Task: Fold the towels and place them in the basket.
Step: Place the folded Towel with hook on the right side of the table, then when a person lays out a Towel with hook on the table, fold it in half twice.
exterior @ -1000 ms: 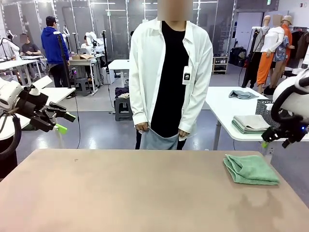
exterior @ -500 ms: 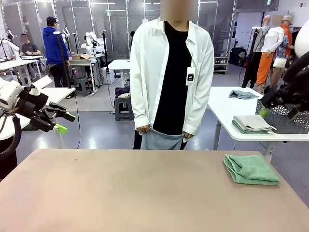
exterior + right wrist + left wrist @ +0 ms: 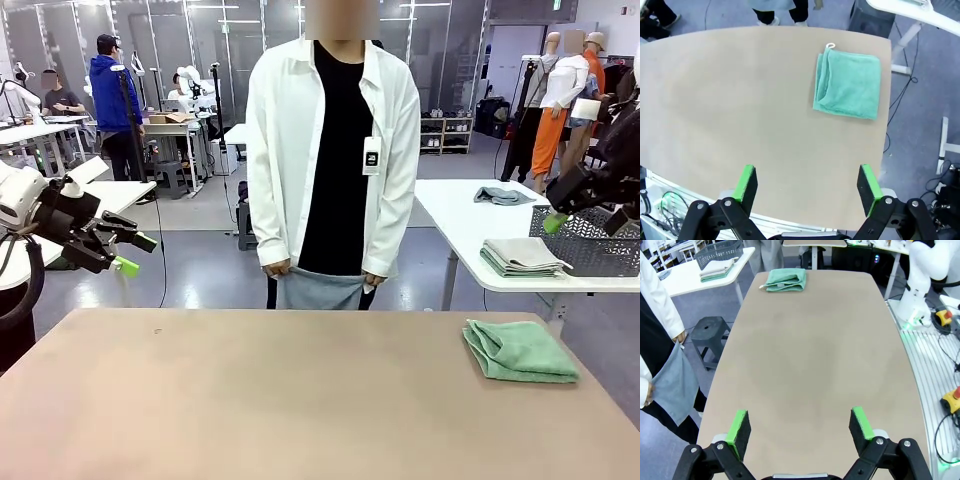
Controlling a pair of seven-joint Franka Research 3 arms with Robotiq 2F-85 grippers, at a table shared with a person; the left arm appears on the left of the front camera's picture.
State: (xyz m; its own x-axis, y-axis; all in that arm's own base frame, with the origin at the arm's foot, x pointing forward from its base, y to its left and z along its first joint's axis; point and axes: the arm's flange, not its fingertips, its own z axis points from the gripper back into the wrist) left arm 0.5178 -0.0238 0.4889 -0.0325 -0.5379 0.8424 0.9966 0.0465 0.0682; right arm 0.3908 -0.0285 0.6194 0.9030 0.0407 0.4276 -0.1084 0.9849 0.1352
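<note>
A mint green towel (image 3: 520,351) (image 3: 785,280) (image 3: 848,85) lies folded on the tan table near its right edge. At the far edge a person stands holding a pale blue-grey towel (image 3: 320,289) (image 3: 675,382) by its top corners, below the tabletop. The dark grey mesh basket (image 3: 590,242) (image 3: 719,249) stands on a white side table at the right. My left gripper (image 3: 138,254) (image 3: 800,427) hovers open off the table's left side. My right gripper (image 3: 585,215) (image 3: 806,185) hangs open high at the right, in front of the basket, with nothing between its fingers.
A stack of folded cloths (image 3: 520,257) and a crumpled grey cloth (image 3: 503,196) lie on the white side table (image 3: 460,215) beside the basket. A black stool (image 3: 707,335) stands by the person. The tan table (image 3: 280,400) is bare left of the green towel.
My right gripper has risen from beside the table's right edge to the height of the basket. The person has stepped slightly left with the blue-grey towel. The left arm is unmoved.
</note>
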